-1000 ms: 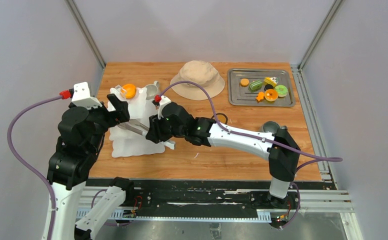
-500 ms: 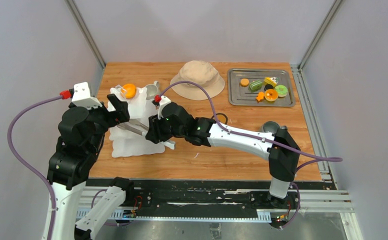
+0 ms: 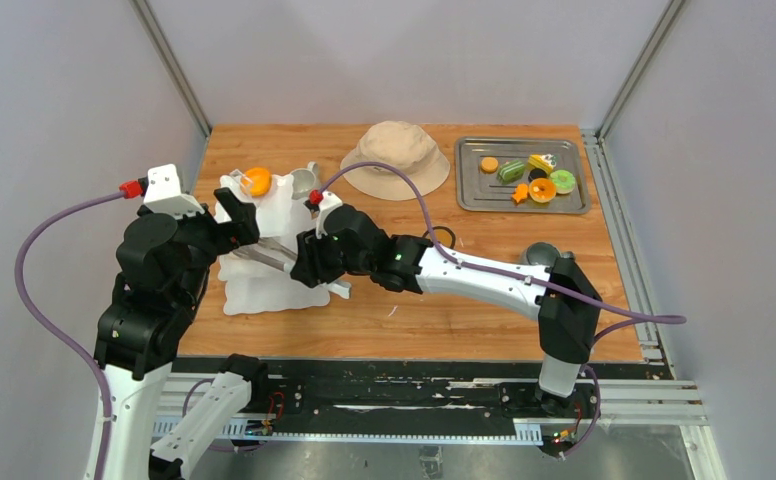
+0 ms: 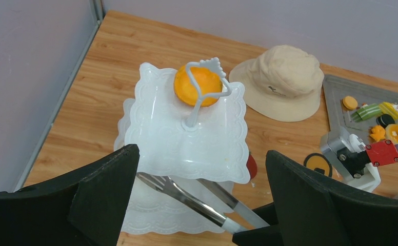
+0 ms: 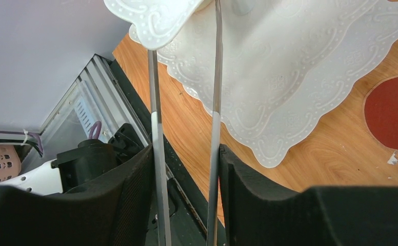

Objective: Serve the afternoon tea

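Grey walls [image 3: 54, 100] closed in our wooden table [image 3: 414, 310], where at the left the left gripper [image 4: 202, 154] hung with fingers spread wide and nothing between them, just before the white three-tier stand [image 3: 254, 290], whose top tier carried an orange pastry [image 3: 257, 181]. Right of it, our right gripper [image 5: 185, 151] was clamped on the handles of the metal tongs [image 4: 179, 193], whose tips reached under the top tier. Further right we saw a beige hat [image 3: 396, 158], then a steel tray [image 3: 469, 200] holding the other pastries [image 3: 529, 178] near the far right corner.
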Robot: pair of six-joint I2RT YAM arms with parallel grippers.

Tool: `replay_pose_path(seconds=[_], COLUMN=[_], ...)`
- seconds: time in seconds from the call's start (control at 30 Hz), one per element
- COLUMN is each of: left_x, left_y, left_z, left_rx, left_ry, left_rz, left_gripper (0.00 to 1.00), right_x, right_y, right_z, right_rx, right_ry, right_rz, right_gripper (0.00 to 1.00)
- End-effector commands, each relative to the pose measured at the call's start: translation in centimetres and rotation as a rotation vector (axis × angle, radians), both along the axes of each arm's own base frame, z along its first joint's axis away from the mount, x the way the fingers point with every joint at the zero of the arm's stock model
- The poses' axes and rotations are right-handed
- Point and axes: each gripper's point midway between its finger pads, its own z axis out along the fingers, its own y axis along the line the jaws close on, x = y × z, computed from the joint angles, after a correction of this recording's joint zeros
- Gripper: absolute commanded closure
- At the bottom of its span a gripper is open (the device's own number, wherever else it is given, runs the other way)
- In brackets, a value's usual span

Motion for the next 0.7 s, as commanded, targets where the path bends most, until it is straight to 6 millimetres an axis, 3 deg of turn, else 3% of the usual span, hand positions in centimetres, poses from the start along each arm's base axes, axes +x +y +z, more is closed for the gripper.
replay_pose_path(seconds=[0.0, 0.27, 0.33, 0.43, 0.57, 0.67], left_x=[0.0, 0.0, 0.0, 0.0, -0.2, -0.2], left_y=[0.1, 0.0, 0.0, 0.0, 0.2, 0.1], left_z=[0.4, 0.4, 0.4, 0.5, 1.0, 1.4], left_rx=[0.003, -0.001, -0.001, 0.002, 0.007, 0.008], left_ry=[-0.017, -0.016, -0.017, -0.018, -0.030, -0.037], left_rz=[0.005, 0.001, -0.001, -0.001, 0.003, -0.001], left_gripper=[0.02, 0.02, 0.02, 0.02, 0.02, 0.02], right_x=[-0.4, -1.0, -1.3, -2.0, -3.3, -3.6], right_y=[0.3, -0.5, -1.2, -2.6, -5.2, -8.3], right_z=[3.4, 4.3, 5.1, 4.6, 2.6, 1.7], right_rx=[0.086, 0.107, 0.115, 0.088, 0.023, -0.008], right_ry=[-0.050, -0.054, -0.068, -0.071, -0.051, -0.078], right_rz=[0.003, 0.014, 0.021, 0.036, 0.060, 0.021], right_gripper=[0.53, 0.55, 0.56, 0.57, 0.78, 0.92])
